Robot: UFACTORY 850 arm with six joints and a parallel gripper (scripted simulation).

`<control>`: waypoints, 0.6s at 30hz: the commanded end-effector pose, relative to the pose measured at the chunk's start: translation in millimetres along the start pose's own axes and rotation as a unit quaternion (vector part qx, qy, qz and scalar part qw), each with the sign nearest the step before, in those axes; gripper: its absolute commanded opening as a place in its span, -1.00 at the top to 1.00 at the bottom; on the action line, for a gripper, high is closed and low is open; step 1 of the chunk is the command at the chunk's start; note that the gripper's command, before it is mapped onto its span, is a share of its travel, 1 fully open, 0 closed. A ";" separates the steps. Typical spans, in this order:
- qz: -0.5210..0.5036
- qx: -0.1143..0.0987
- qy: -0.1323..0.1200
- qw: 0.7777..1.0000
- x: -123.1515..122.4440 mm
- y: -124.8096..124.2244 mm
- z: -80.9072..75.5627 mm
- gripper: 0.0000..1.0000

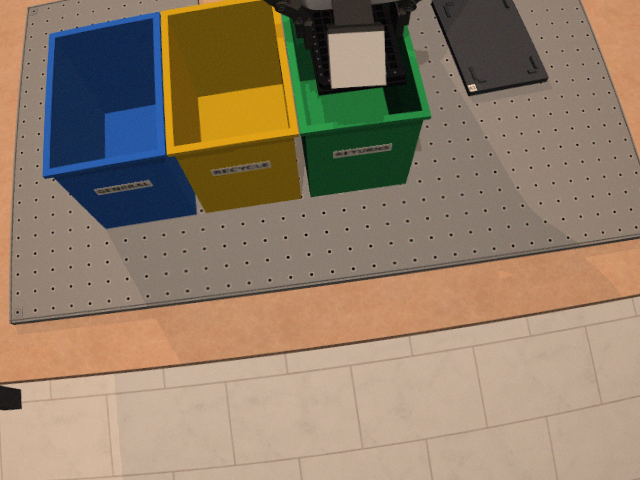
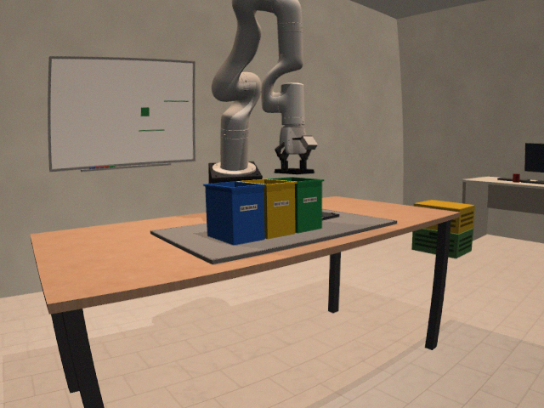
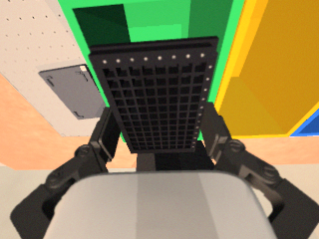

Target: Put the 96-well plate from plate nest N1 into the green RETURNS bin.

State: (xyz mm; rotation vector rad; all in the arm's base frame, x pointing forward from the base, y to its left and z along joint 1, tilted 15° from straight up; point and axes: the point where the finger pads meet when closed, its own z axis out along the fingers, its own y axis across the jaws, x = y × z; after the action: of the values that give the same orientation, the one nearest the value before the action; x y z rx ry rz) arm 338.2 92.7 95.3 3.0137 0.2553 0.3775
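96-well plate (image 3: 157, 97) held level, clamped across short width between jaws; long axis extended ahead of jaws, over green bin (image 1: 361, 160) mouth.

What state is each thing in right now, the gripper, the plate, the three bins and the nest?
Gripper: shut on the plate.
Plate: held level above the green bin's mouth, not yet in.
Green bin: upright, nothing seen inside.
Yellow bin: upright, nothing seen inside.
Blue bin: upright, nothing seen inside.
Nest: vacant, flat beside the green bin.
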 end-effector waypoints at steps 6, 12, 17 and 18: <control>0.000 0.000 0.001 1.000 0.4 -0.1 1.4 1.00; 0.000 0.000 0.001 1.000 0.4 -0.1 2.1 1.00; 0.000 0.000 0.001 1.000 0.4 -0.1 2.9 1.00; 0.000 0.000 0.001 1.000 0.4 -0.1 3.1 1.00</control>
State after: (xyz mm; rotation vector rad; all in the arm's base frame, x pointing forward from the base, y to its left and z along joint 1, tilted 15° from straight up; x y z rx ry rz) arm 338.8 92.6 92.8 3.0137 0.2554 0.3776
